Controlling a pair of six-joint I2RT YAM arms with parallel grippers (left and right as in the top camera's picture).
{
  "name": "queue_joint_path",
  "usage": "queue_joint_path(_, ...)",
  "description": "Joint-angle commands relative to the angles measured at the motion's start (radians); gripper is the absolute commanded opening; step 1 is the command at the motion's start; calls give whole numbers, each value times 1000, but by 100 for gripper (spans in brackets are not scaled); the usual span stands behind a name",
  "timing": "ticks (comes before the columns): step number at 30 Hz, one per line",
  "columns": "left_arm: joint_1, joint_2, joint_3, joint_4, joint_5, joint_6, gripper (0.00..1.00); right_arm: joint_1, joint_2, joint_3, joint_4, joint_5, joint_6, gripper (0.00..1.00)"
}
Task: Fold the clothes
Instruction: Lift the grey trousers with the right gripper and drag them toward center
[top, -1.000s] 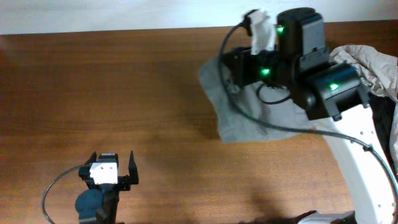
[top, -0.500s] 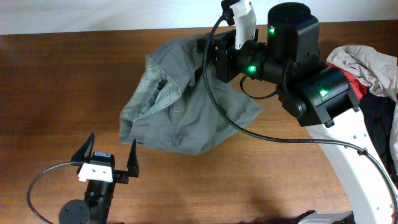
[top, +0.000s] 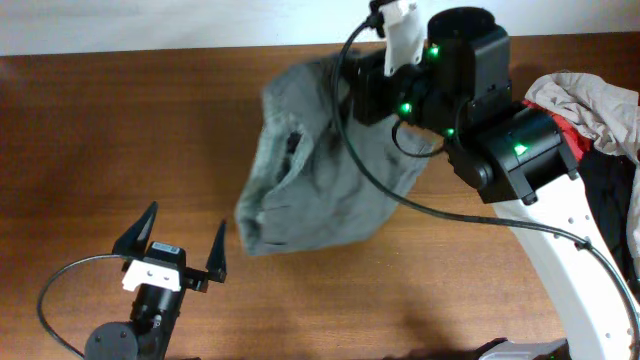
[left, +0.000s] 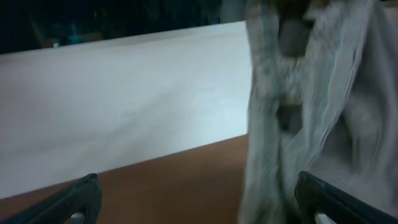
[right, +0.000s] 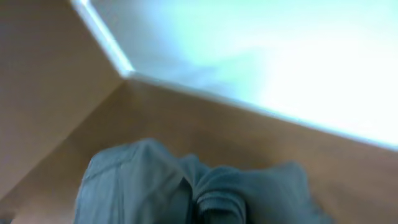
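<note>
The grey-olive clothes (top: 315, 165) hang bunched from my right gripper (top: 352, 88), which is shut on their top edge above the table's far middle. The fabric droops down towards the front, its lower end near the table. In the right wrist view the bunched cloth (right: 205, 186) fills the bottom and hides the fingers. My left gripper (top: 180, 250) is open and empty near the front left, a little left of the cloth's lower end. In the left wrist view the cloth (left: 311, 112) hangs at the right, by the right fingertip (left: 200, 193).
A pile of other garments, pale beige-grey (top: 595, 105), red and black, lies at the table's right edge. The wooden table (top: 120, 150) extends to the left. A white wall borders the far edge.
My right gripper has lifted the clothes off the right side and swung them left and up; the cloth now hangs more bunched. My left gripper has shifted slightly and moved up, still open.
</note>
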Motion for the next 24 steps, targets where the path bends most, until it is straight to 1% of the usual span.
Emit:
queue_joint_path(1,-4,9,23,-5,23,-6,99,-53,-14,43,104,372,4,4)
queue_joint_path(3,-4,9,23,-5,23,-6,99,-99,-14,64,142,404,3,4)
queue_joint_path(7,-4,13,23,-10,23,-6,99,-195,-14,122,190,404,8,4)
queue_joint_path(10,-4,16,23,-24,26,-5,99,-233,-14,153,188,402,42,4)
queue_joint_path(12,-4,16,23,-40,26,-6,99,-232,-14,157,162,360,62,4)
queue_joint_path(14,-4,16,23,-47,26,-6,99,-209,-9,156,113,339,85,4)
queue_joint_path(17,-4,16,23,-45,25,-5,99,-139,20,156,-14,339,142,4)
queue_joint_path(24,-4,16,23,-45,21,-5,99,68,167,156,-335,312,314,4)
